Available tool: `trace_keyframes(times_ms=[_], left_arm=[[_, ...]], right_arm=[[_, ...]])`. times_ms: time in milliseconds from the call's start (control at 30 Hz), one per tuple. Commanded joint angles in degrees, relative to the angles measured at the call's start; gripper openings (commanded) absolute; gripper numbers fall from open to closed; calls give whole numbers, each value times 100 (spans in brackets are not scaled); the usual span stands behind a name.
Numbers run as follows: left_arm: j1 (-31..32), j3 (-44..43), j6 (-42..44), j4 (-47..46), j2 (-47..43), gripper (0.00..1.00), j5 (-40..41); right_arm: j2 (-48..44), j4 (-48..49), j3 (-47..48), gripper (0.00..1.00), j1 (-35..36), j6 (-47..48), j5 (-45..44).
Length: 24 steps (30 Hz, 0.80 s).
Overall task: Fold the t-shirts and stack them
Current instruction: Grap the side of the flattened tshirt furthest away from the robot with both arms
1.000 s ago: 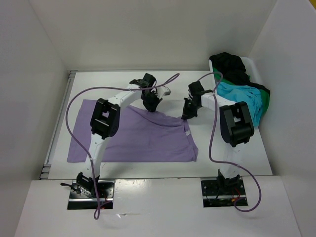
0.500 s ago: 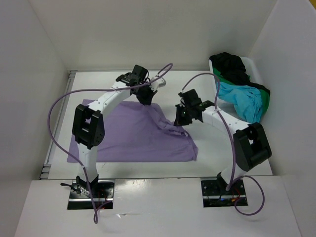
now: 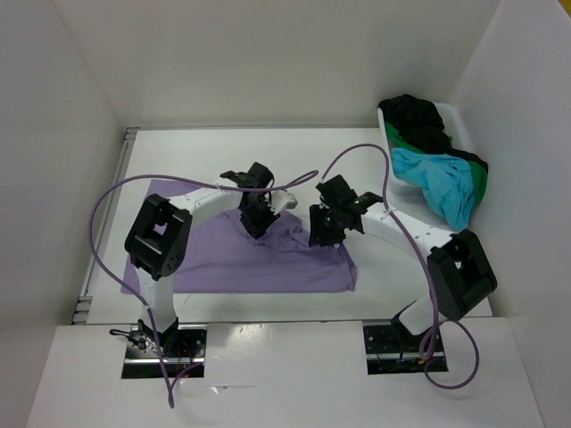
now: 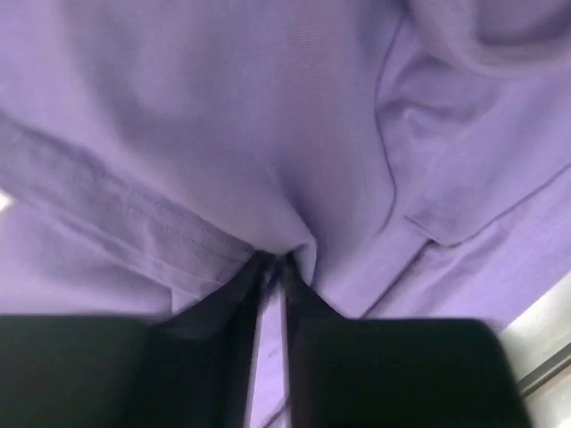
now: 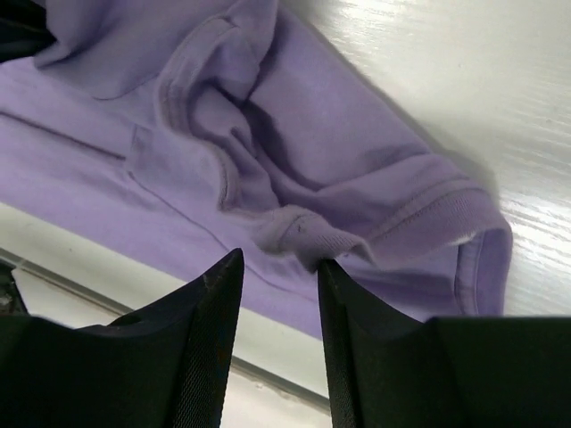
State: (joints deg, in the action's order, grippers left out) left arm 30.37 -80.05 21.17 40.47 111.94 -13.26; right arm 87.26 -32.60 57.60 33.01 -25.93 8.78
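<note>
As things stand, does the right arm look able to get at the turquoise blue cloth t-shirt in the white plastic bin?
Probably yes. The right gripper is open and empty over the lavender purple cloth t-shirt; the turquoise blue cloth t-shirt lies exposed on that arm's side, nothing standing between.

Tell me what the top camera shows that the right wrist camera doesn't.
Only the top view: the white bin holding the black shirt, turquoise shirt and green shirt, plus the lavender shirt's full spread on the table. Only the right wrist view: the bunched stitched hem close up, just beyond the open fingers. Both: the lavender shirt and the right gripper.
</note>
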Motion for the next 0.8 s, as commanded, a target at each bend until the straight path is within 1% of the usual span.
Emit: trace_keyframes(times_ms=[0, 33, 67, 100, 133, 200, 233, 267, 300, 333, 367, 433, 467, 533, 567, 600, 633, 667, 733, 767], left_arm=[[13, 33, -51, -144, -471, 28, -2], [13, 33, -51, -144, -541, 37, -2], [-57, 33, -130, -144, -637, 44, -2], [-188, -19, -209, -144, -691, 55, -2], [-259, -115, -210, -144, -743, 59, -2], [-417, -238, -289, -144, -945, 63, -54], [-566, -361, -350, -197, -1016, 69, -54], [-637, -432, -350, -258, -1182, 71, -54], [-820, -493, -463, -259, -1253, 77, -54], [-927, -572, -464, -259, -1367, 80, -54], [-1049, -660, -543, -259, -1368, 86, -54], [-1313, -889, -710, -329, -1421, 86, 147], [-1671, -889, -876, -468, -1421, 86, 331], [-2103, -889, -1052, -618, -1421, 86, 499], [-2567, -889, -1193, -671, -1316, 86, 595], [-2789, -889, -1246, -733, -1246, 86, 596], [-3191, -942, -1308, -733, -1088, 86, 648], [-3378, -942, -1308, -812, -1008, 86, 736], [-3712, -942, -1361, -899, -772, 86, 737], [-3853, -942, -1361, -1022, -701, 87, 824]], right_arm=[[-508, -185, 382, 45, 38, -43, -191], [-570, -185, 444, 45, 38, -43, -192], [-622, -133, 566, 45, 38, -43, -279], [-675, -37, 620, 46, 38, -43, -332], [-676, 25, 681, 47, 38, -43, -411], [-466, 201, 901, 47, 38, -43, -481], [-343, 254, 1119, 47, -83, -43, -482], [-46, 254, 1261, 47, -137, 26, -430], [114, 254, 1584, 47, -207, 27, -429], [263, 254, 1761, 47, -208, 97, -429], [395, 254, 1928, 47, -208, 167, -429], [721, 254, 2341, 49, -260, 228, -448], [852, 306, 2474, 50, -382, 342, -360], [1467, 368, 2921, 53, -436, 457, -140], [1747, 368, 3132, 53, -436, 527, -35], [2316, 203, 3595, 53, -436, 528, 53], [2843, 53, 4052, 53, -436, 589, 167], [2849, 52, 4257, 53, -367, 589, 168], [3469, -88, 4618, 54, -279, 668, 168], [3638, -89, 4767, 57, -226, 669, 64]])
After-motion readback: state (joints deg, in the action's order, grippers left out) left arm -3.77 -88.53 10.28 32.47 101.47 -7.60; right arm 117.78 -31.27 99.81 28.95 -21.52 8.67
